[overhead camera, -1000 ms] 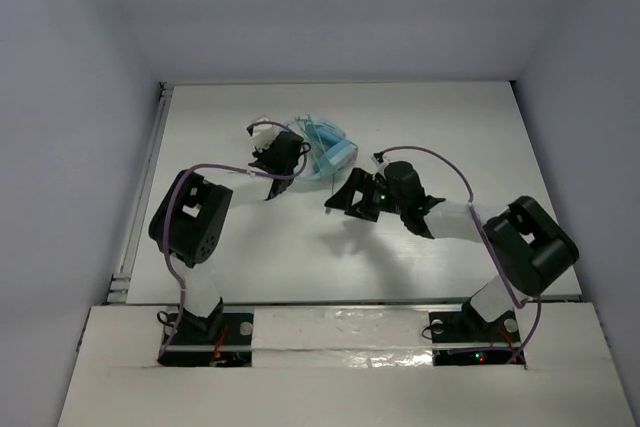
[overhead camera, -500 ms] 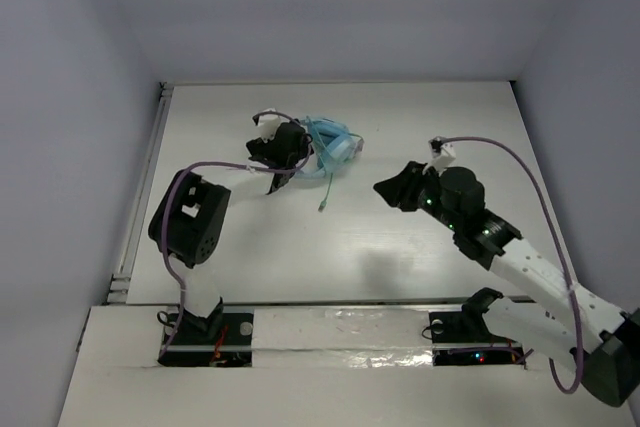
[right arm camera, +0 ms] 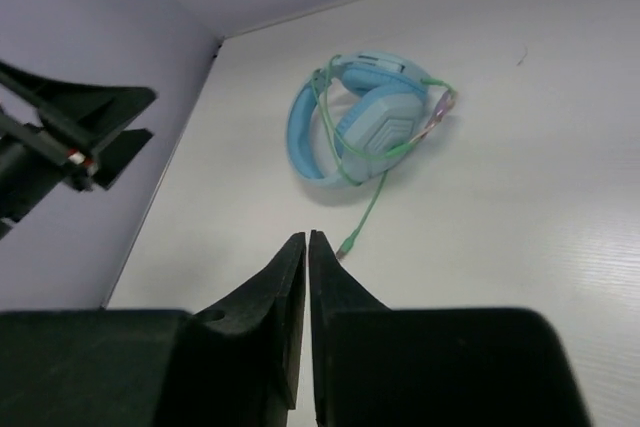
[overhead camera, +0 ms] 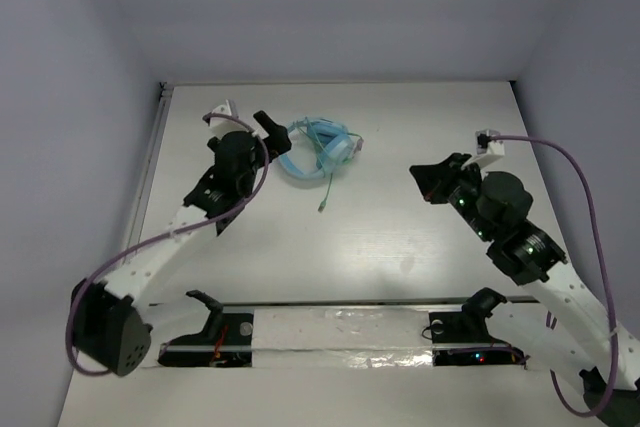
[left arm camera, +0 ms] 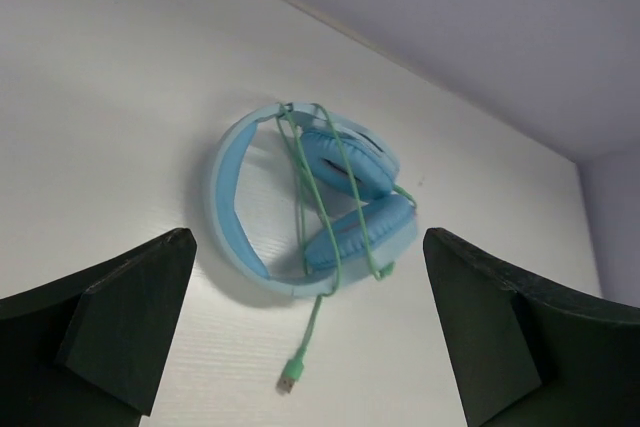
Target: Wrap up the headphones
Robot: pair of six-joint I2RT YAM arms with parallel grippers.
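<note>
Headphones point(overhead camera: 320, 147) of light blue plastic, with faceted earcups and a padded band, lie flat toward the far left of the white table point(overhead camera: 400, 237), and neither arm touches them.

The table is bare around them, which probably leaves both arms free room. The left arm reaches from its base toward the far left. Its left gripper point(overhead camera: 262, 142) is raised well above the table, to the left of the headband, jaws spread wide with nothing between them. In its wrist view the two dark fingers frame the whole bundle from a little way off, which looks like a hand that is letting the wrap sit undisturbed. The right gripper point(overhead camera: 430, 177) is well apart on the right side, fingers pressed together on nothing and pointed at the headphones, apparently only looking on.

The earcups are folded close against the band, so the set makes a compact core. The thin pale green cable point(left arm camera: 300, 197) crosses both cups in several loops, seemingly snug enough to hold. A short tail runs toward the near edge and ends in the small plug point(left arm camera: 289, 384), loose on the table. The wrapping looks essentially done.
</note>
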